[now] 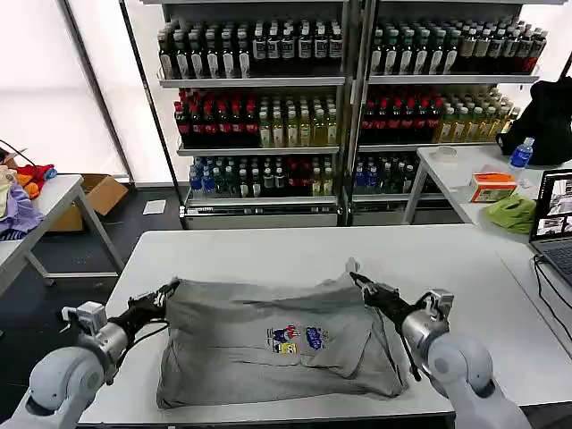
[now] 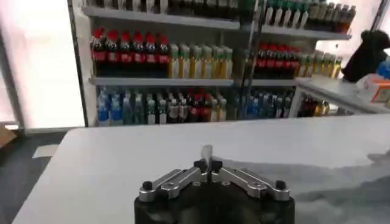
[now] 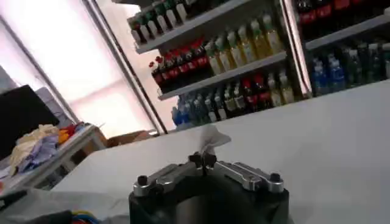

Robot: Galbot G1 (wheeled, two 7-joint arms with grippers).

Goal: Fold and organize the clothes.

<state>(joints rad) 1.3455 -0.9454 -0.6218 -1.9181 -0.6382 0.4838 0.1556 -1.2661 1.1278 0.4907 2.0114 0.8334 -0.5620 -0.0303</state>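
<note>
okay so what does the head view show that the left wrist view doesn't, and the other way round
Head view alone: the whole grey T-shirt with its small multicoloured chest print, the right gripper shut on one far corner, the left gripper seen from outside, plus a side table with a lime-green cloth and a laptop.

Left wrist view alone: the left gripper up close, pinching a thin edge of fabric.

Both share: the white table and the drink-bottle shelves behind it.
</note>
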